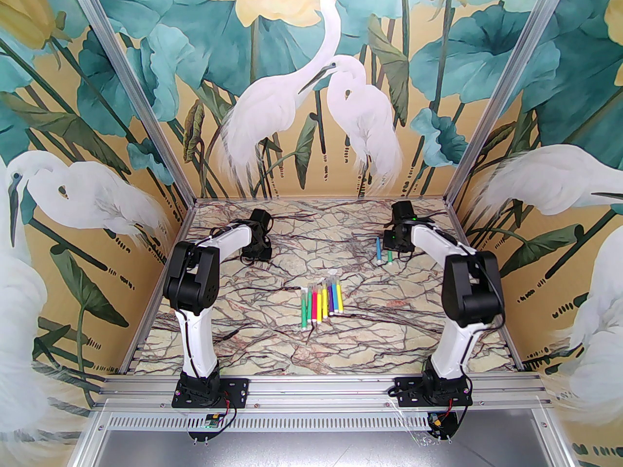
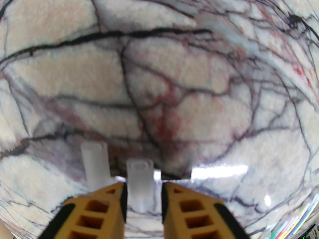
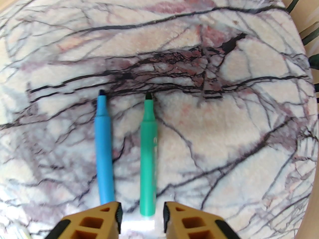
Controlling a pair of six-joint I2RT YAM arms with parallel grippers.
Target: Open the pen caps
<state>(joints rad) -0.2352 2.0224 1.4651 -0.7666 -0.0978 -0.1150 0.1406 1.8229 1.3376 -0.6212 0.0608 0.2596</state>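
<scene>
Lettering [image 3: 155, 141] on green pen [image 3: 148, 163], unreadable

We see marble-patterned surface [image 1: 233, 319], cream with dark and reddish veins. Around it, walls [image 1: 438, 90] painted with white herons, teal leaves. Aluminium rail [image 1: 316, 388] along near edge.
</scene>
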